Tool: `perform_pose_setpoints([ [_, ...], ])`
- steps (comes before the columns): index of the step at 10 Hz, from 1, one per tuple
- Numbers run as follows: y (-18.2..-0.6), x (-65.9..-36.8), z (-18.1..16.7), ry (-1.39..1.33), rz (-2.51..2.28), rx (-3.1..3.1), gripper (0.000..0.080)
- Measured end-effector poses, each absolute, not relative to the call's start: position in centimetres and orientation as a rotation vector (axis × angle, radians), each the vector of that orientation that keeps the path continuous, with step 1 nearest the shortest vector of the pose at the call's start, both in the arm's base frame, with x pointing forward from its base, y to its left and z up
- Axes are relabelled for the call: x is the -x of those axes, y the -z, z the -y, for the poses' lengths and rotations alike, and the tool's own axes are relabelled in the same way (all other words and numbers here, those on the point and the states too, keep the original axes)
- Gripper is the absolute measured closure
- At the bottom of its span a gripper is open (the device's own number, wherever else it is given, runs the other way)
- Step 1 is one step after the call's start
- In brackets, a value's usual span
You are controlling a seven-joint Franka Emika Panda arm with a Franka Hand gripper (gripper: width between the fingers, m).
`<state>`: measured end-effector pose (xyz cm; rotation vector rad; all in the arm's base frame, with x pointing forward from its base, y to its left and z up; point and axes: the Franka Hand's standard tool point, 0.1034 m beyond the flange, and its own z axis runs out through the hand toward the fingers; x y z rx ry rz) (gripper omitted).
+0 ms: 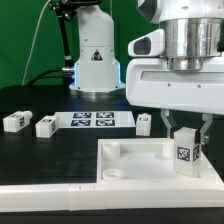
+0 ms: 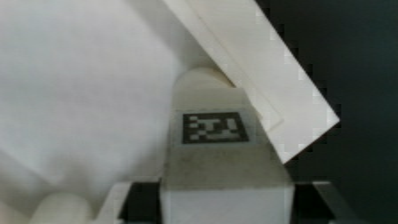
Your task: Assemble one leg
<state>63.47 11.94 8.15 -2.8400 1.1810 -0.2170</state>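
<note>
Closest to the wrist cam is the leg (image 2: 217,130), tag facing the lens, pinched in the gripper (image 2: 226,198). So the jaws are closed down to the width of that little block and holding it upright. The exterior view agrees, with the leg (image 1: 183,153) poking out below the gripper (image 1: 186,140).

Right under the jaws is the panel (image 1: 150,175). The leg's lower end is down at the panel's near right corner, tucked close to the raised rim (image 2: 267,70). I can't tell how far it is into the corner socket, because the leg blocks that spot in both cams. Two of the three sockets I can see are well away from the jaws, toward the exterior view's left.

Further out, behind the jaws on the black table (image 1: 40,100), there's a spare leg (image 1: 143,122) just past the panel's edge. Beyond that is the marker board (image 1: 95,120), and two more legs (image 1: 46,126) lie on its left.

My read is that this is the insertion step: leg in the grip and at its corner, but not seated as far as I can judge. For the next move I'd need to twist the leg in the corner socket, let go, and probably regrip to twist it home without letting it tip in the grip.
</note>
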Motion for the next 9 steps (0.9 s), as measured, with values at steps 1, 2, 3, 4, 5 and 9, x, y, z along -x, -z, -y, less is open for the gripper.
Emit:
perform_pose_setpoints([
  [1, -8.1, -63.5, -11.8, 0.211, -1.355, 2.745, 0.0505],
  [2, -8.2, -63.4, -11.8, 0.2, -1.512, 2.652, 0.0505],
  [3, -8.1, -63.3, -11.7, 0.18, -1.73, 2.503, 0.0505],
  [4, -8.1, -63.2, -11.8, 0.174, -1.798, 2.45, 0.0505],
  [5, -8.1, -63.2, -12.1, 0.156, -1.953, 2.317, 0.0505],
  [9, -8.0, -63.1, -12.8, 0.125, -2.13, 2.13, 0.0405],
])
